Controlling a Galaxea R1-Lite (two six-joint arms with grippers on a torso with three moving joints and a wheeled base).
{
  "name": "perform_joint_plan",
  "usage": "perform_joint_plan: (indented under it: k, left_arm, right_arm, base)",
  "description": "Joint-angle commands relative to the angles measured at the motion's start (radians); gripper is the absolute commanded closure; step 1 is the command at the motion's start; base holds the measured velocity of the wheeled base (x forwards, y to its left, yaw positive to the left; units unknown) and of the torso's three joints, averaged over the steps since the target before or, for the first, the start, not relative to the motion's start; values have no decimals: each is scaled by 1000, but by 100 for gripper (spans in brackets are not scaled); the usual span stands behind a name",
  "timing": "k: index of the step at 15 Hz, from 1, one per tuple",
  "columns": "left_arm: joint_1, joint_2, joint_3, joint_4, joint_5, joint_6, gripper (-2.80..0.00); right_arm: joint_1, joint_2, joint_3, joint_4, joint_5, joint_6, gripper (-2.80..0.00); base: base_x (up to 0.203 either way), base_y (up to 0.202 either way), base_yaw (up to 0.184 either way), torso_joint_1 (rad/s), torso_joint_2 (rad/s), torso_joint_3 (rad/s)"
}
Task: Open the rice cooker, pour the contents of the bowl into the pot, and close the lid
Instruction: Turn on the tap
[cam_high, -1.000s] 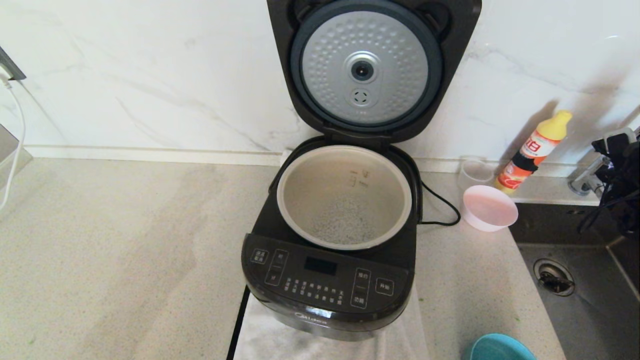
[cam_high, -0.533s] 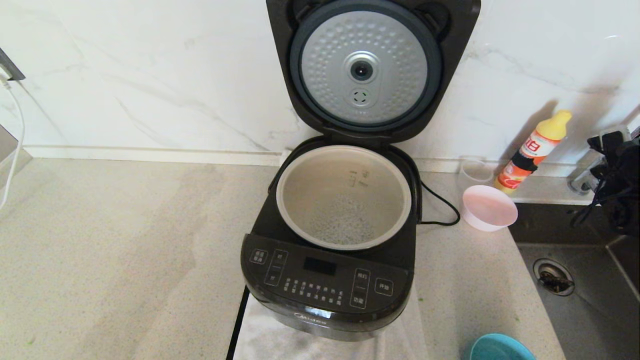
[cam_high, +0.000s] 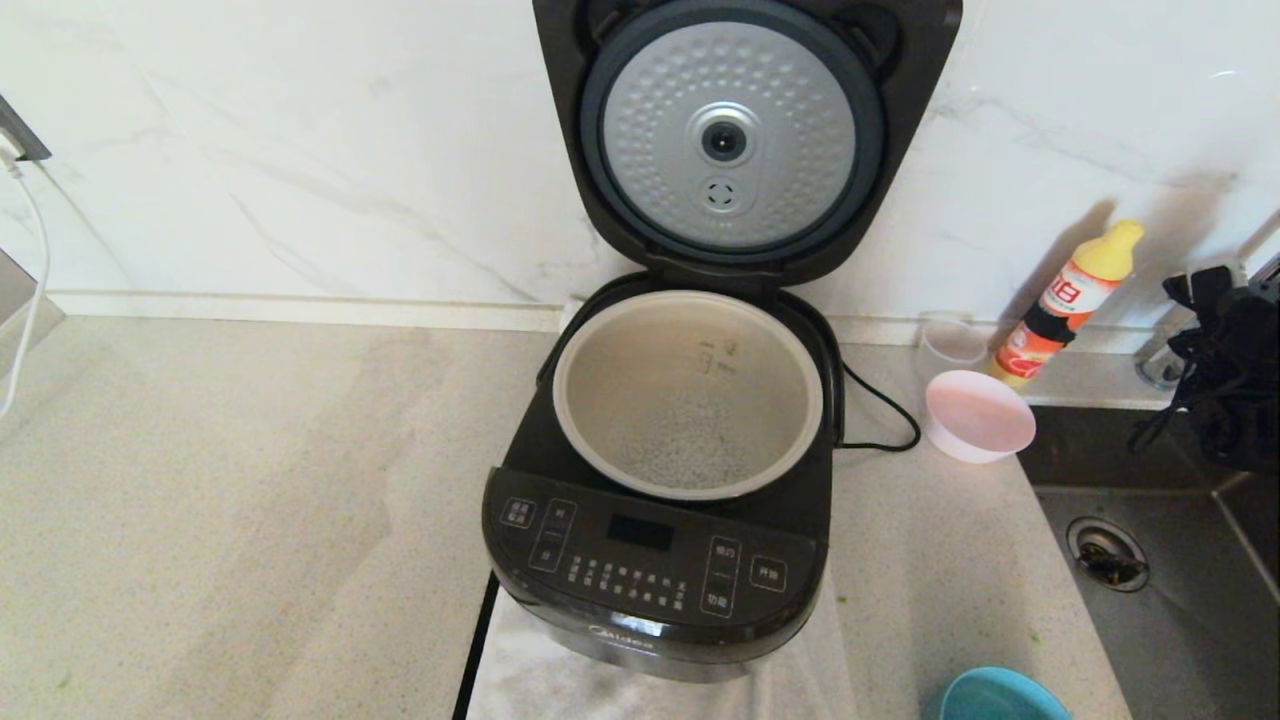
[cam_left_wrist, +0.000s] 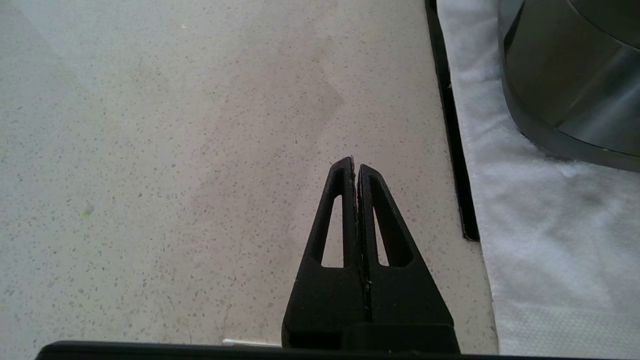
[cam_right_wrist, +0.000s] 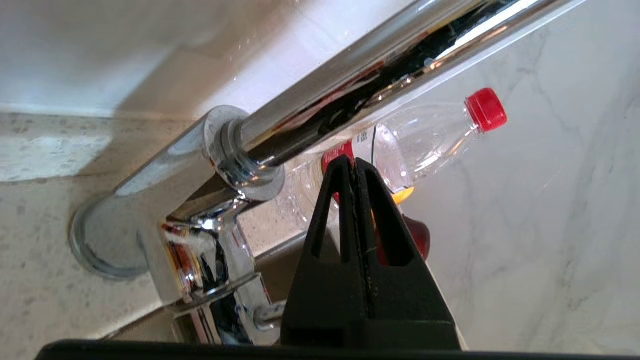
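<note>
At the counter's middle, the glossy black rice cooker (cam_high: 665, 480) stands open, its hinged black lid (cam_high: 745, 135) upright over the pale grey-beige pot (cam_high: 688, 395). The right gripper (cam_right_wrist: 356, 162) hangs clenched and empty by the chrome tap (cam_right_wrist: 240, 160); the left gripper (cam_left_wrist: 355, 162), clenched too, idles above bare counter. The lid looks stiff and slippery; press its top edge.

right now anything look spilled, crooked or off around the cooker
Nothing looks spilled or broken. The rice cooker sits on a white cloth with its lid upright, grains lie inside the pot, and the pink bowl stands upright beside it.
</note>
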Motion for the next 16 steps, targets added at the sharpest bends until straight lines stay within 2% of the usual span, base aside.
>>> perform_joint_plan:
  k: [1, 7, 12, 16]
  left_arm:
    - [0, 1, 2, 0, 0, 1, 0]
    - [0, 1, 2, 0, 0, 1, 0]
    - [0, 1, 2, -1, 0, 1, 0]
    - [0, 1, 2, -2, 0, 1, 0]
  right_arm:
    - [1, 17, -28, -1, -3, -4, 0]
    - [3, 11, 4, -7, -11, -27, 0]
    - [3, 0, 60, -5, -74, -48, 0]
    - [3, 0, 82, -5, -83, -54, 0]
  base:
    - [0, 0, 0, 0, 0, 0]
    - [0, 0, 0, 0, 0, 0]
    - [0, 0, 0, 0, 0, 0]
    - [0, 0, 0, 0, 0, 0]
